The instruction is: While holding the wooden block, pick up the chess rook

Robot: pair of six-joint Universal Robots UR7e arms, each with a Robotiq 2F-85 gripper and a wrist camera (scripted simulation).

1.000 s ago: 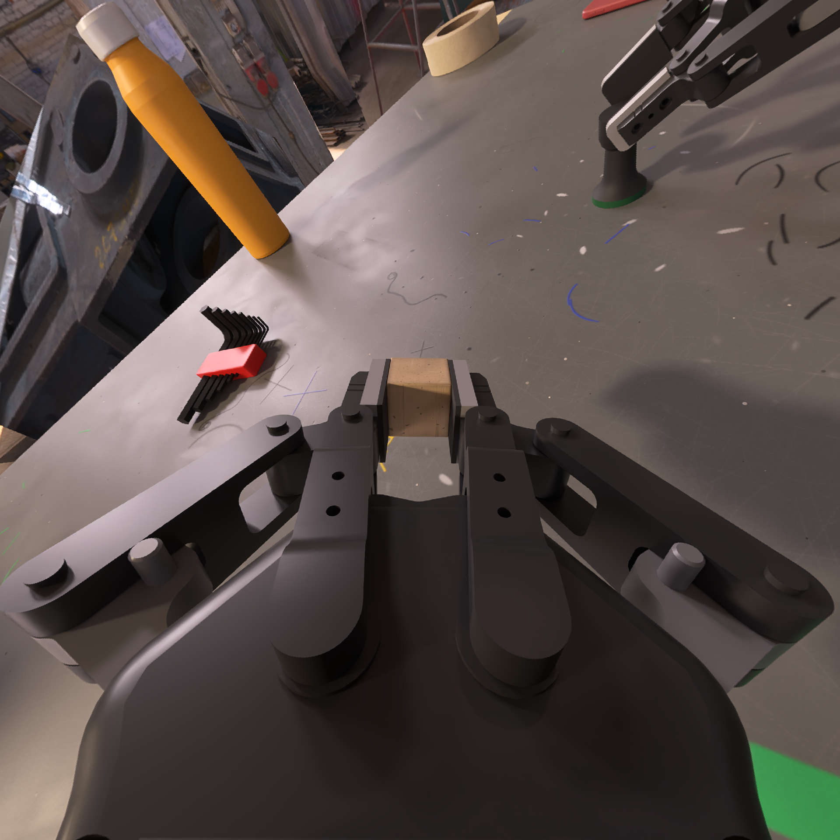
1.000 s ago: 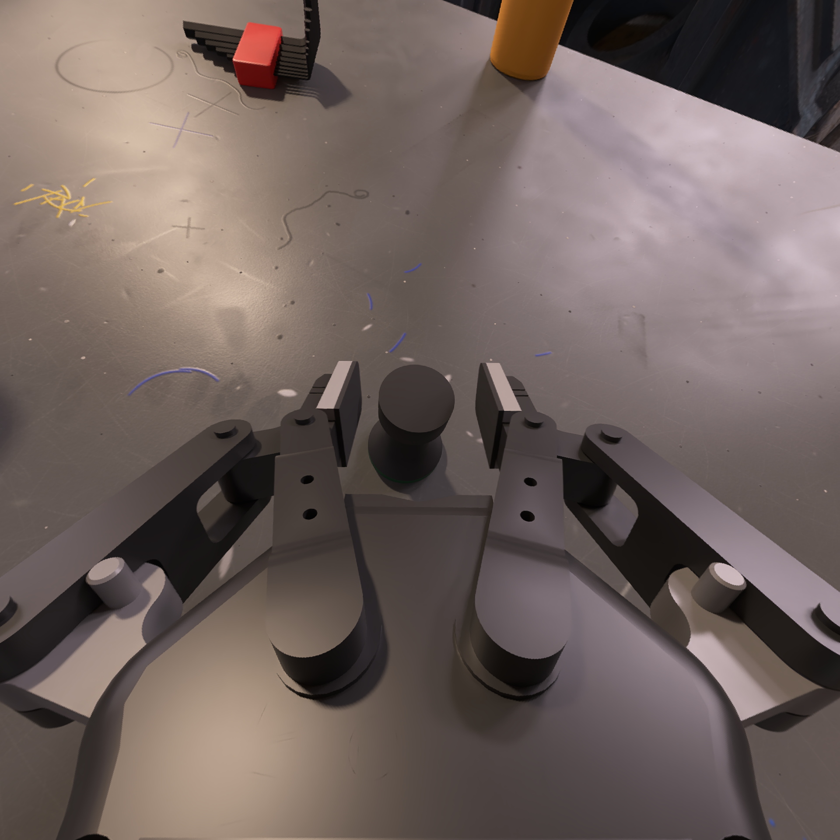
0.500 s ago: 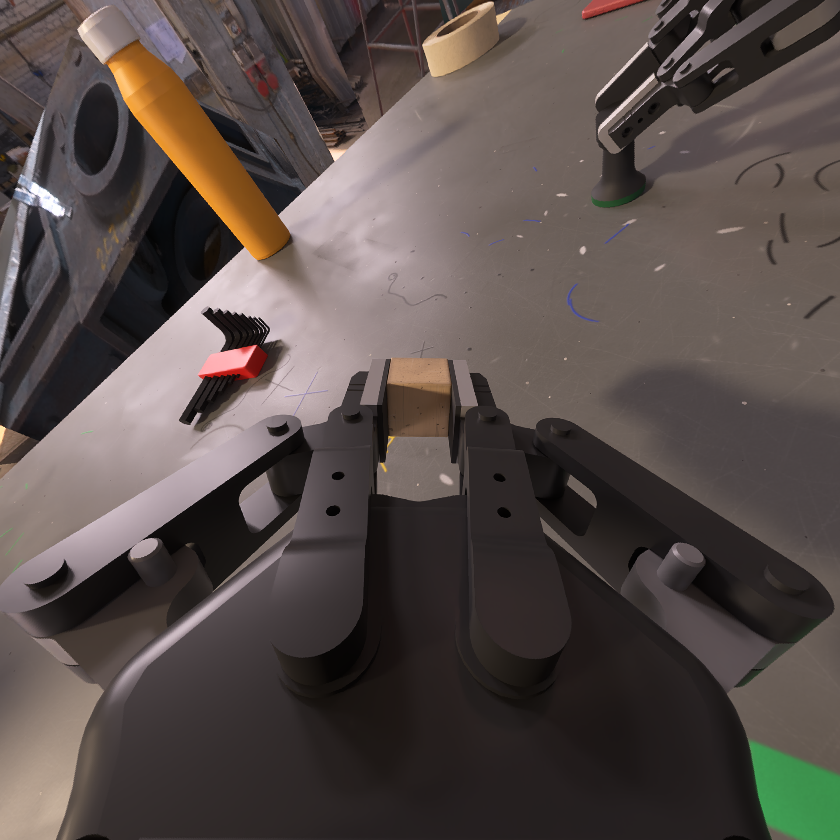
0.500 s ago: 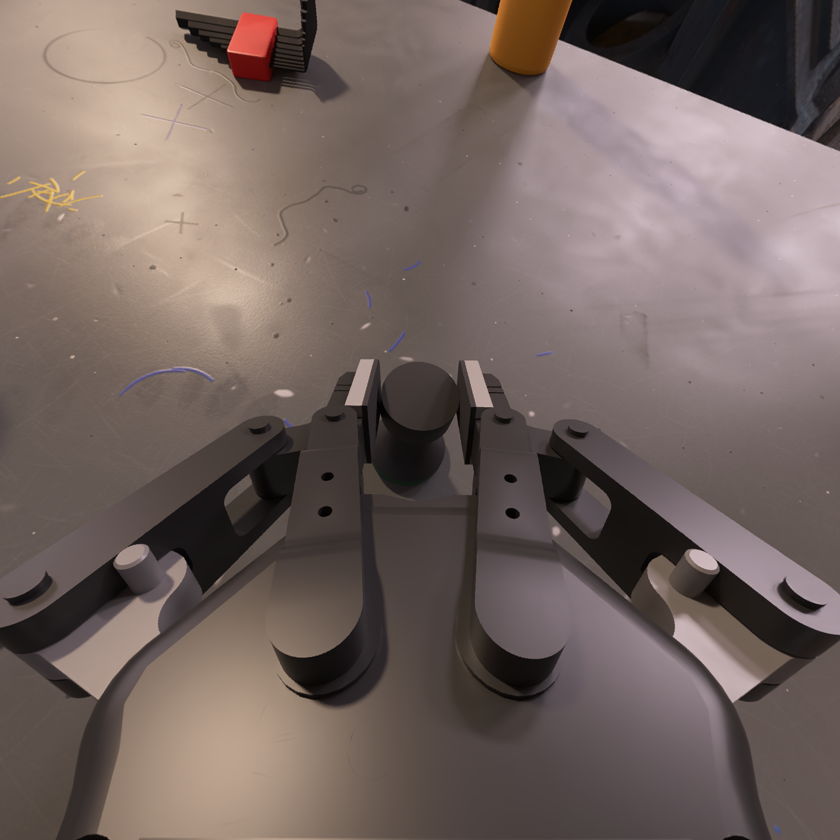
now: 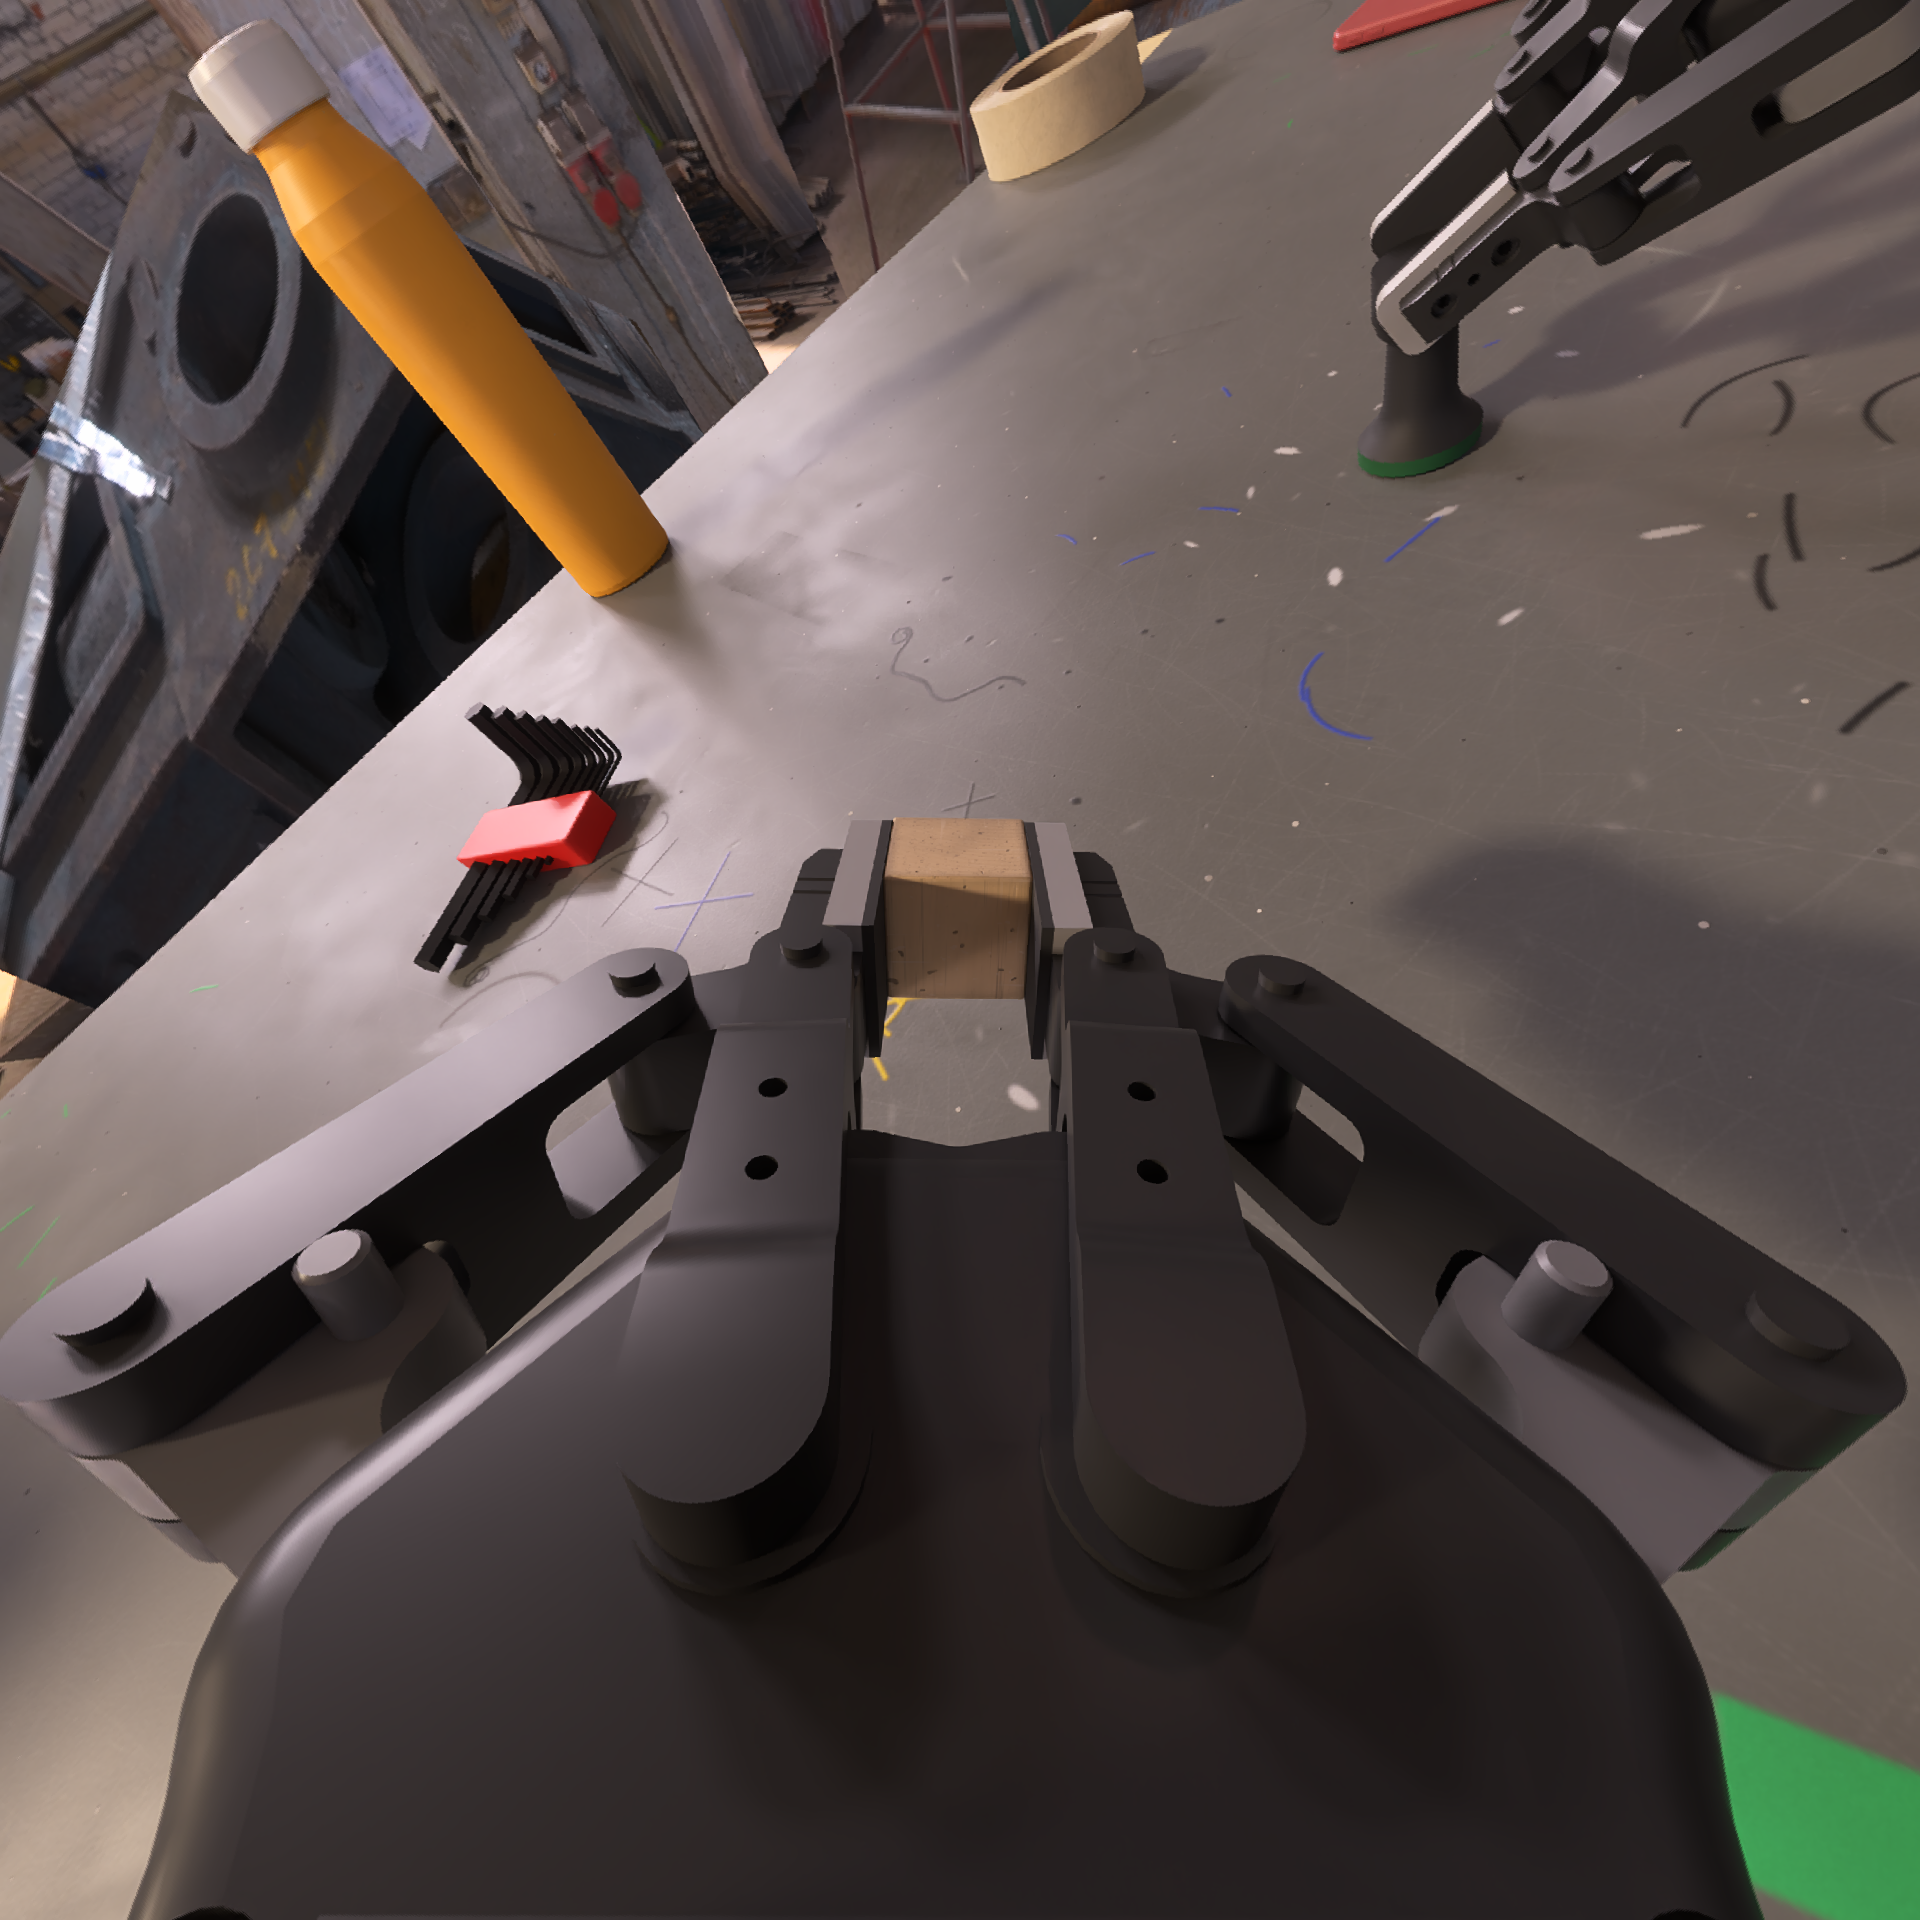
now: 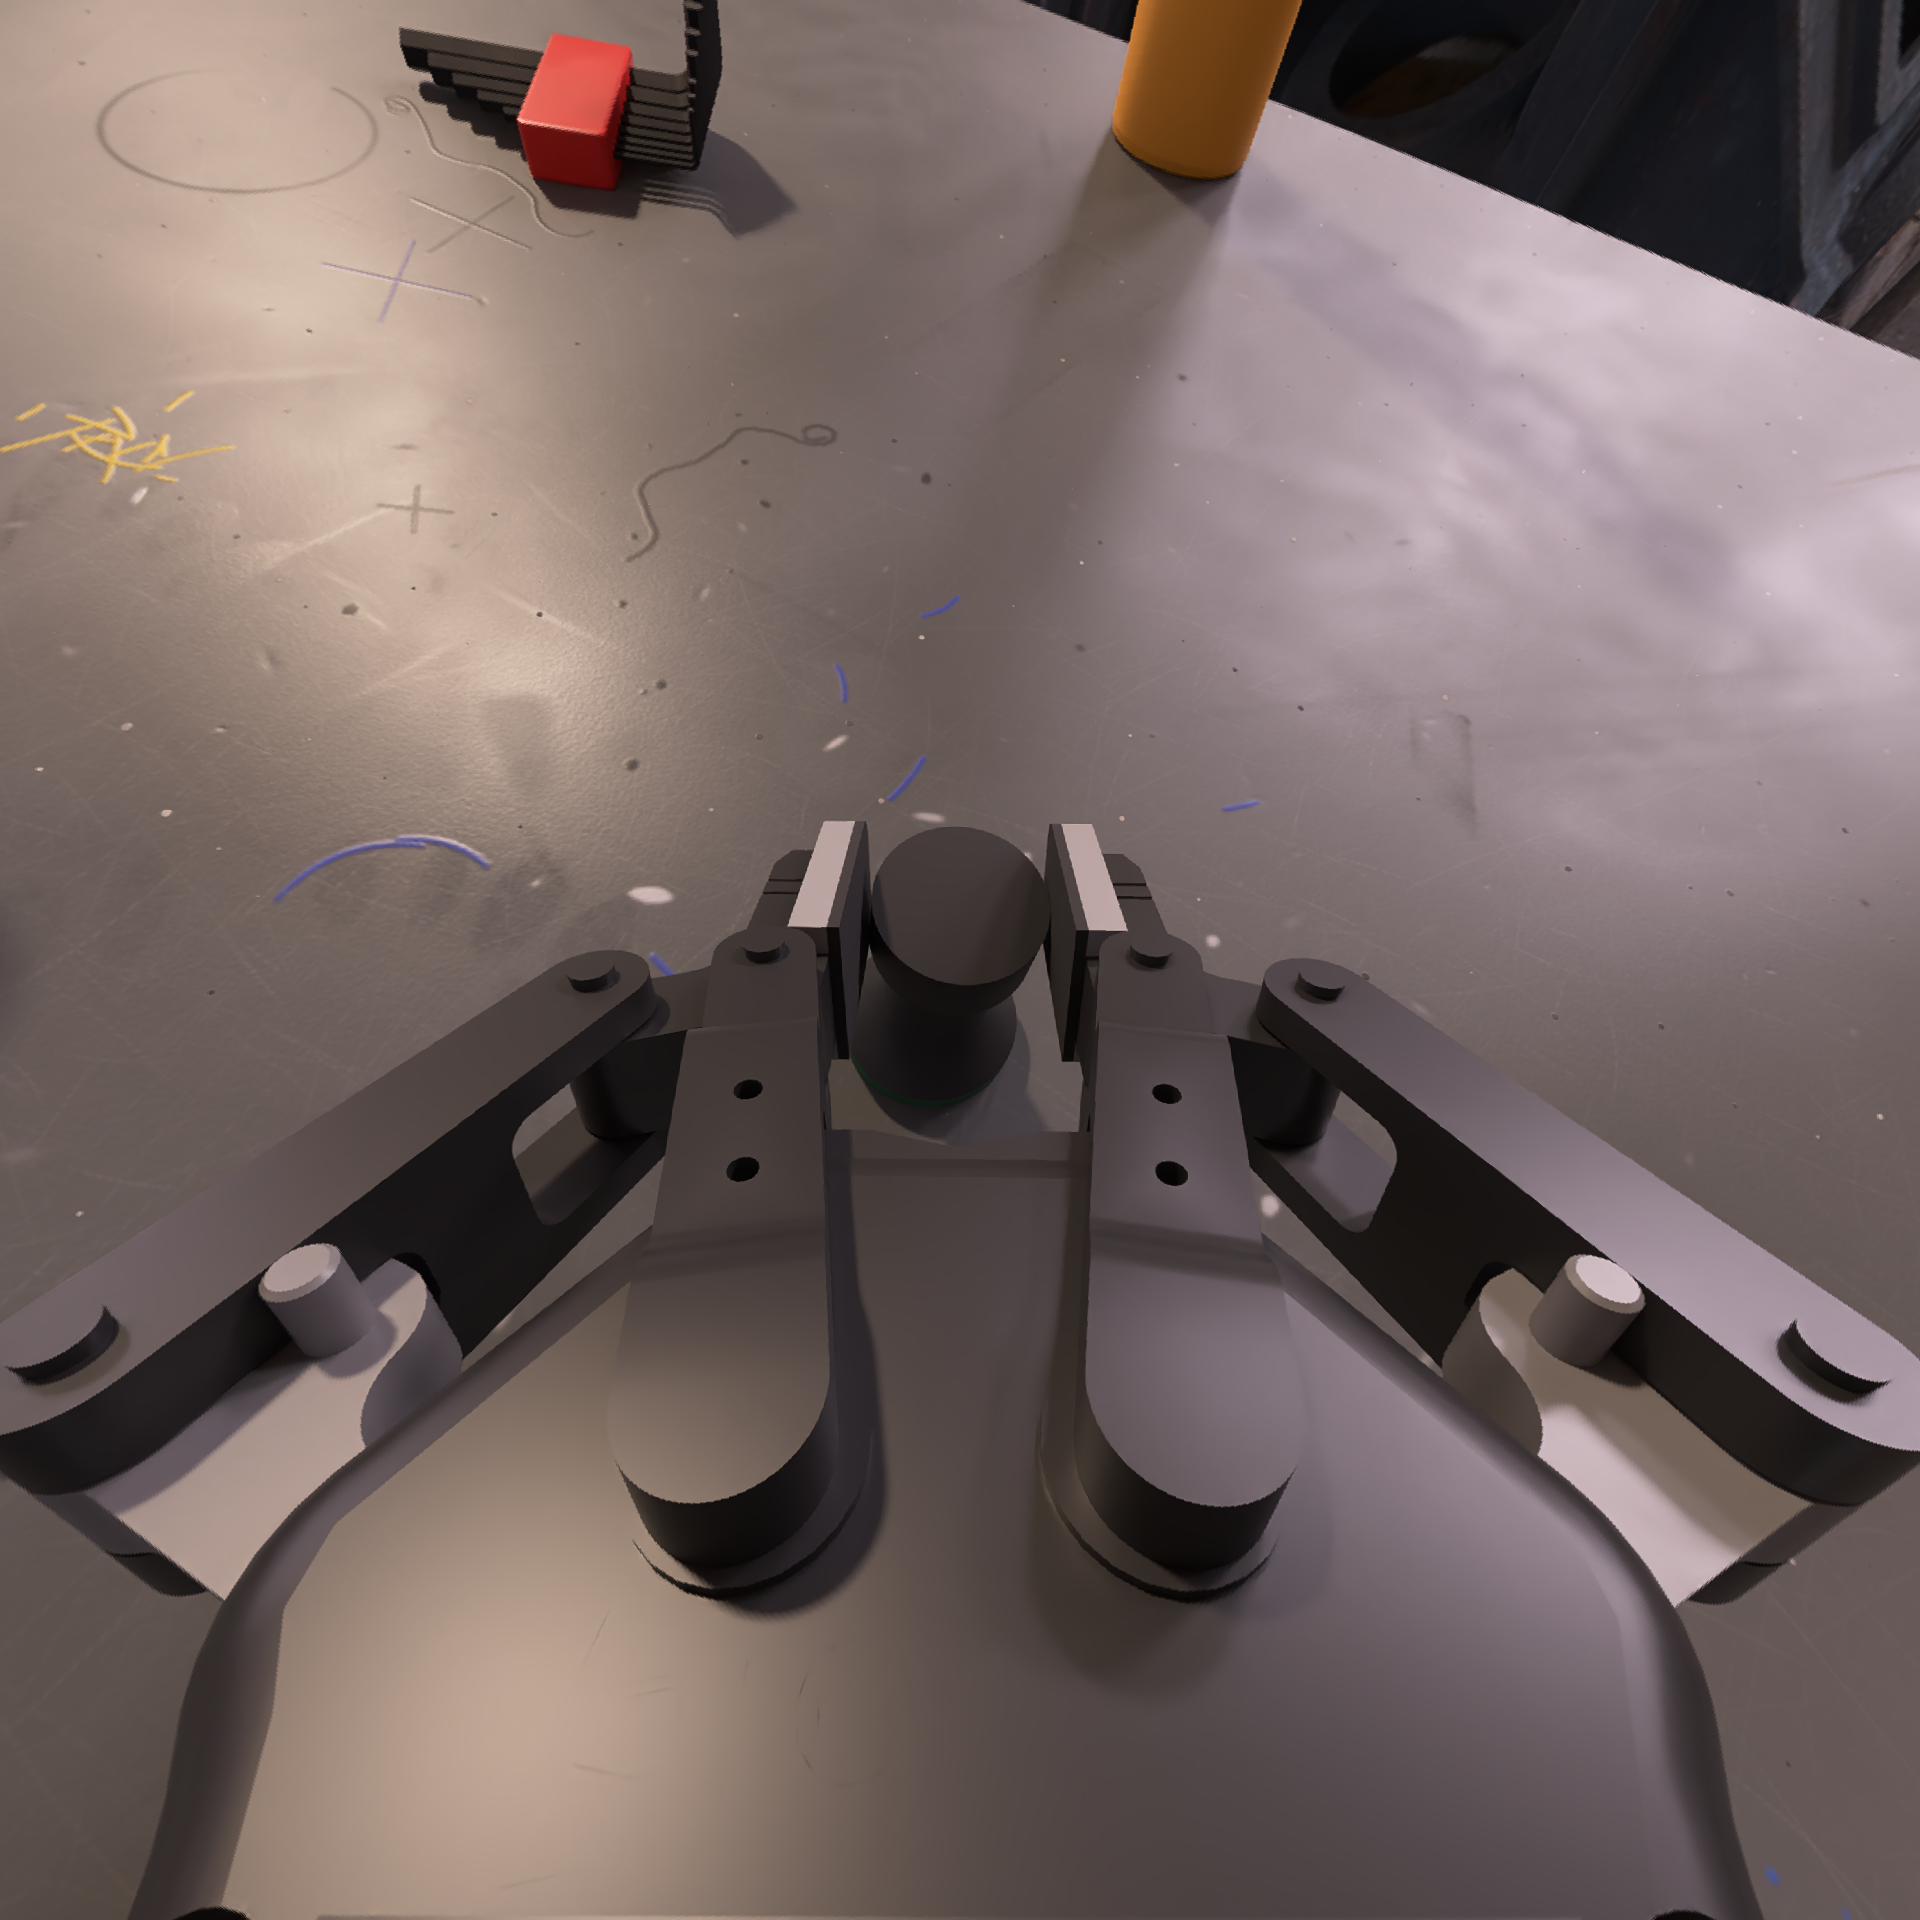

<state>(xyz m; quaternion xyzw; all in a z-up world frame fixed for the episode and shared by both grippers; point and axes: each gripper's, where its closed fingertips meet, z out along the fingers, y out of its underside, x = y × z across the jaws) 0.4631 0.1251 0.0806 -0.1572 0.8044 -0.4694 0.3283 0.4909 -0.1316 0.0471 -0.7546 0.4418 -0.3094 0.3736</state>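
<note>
Left gripper (image 5: 957,914) closed tight on the small light-brown wooden block (image 5: 956,909), one pad pressed flat on each side. Block held up off the grey scratched desk (image 5: 1143,644), with desk showing under it. Kept there, probably, because the task wants the block held the whole time the other arm works. Flat sides make the block easy to pinch and not likely to slip.

Right gripper (image 6: 957,914) closed most of the way around the round top of the dark grey chess rook (image 6: 956,935). Pads touching or almost touching the wide head on both sides; hard to tell how hard the squeeze is. Thin neck and wider foot hanging below the pads, toward the palm. Seen far off in the left wrist view, the rook (image 5: 1420,410) standing upright with its green-edged foot on or just above the desk; not clear which. Grip up high on the head, likely because the fat top cannot slide down through the pads.

Rook well apart from the block, across the desk.

Other stuff nearby: a tall orange tube with a white cap (image 5: 447,312), a black hex key set in a red holder (image 5: 535,821), a cream roll of tape (image 5: 1060,99).

Next, likely a straight lift.
</note>
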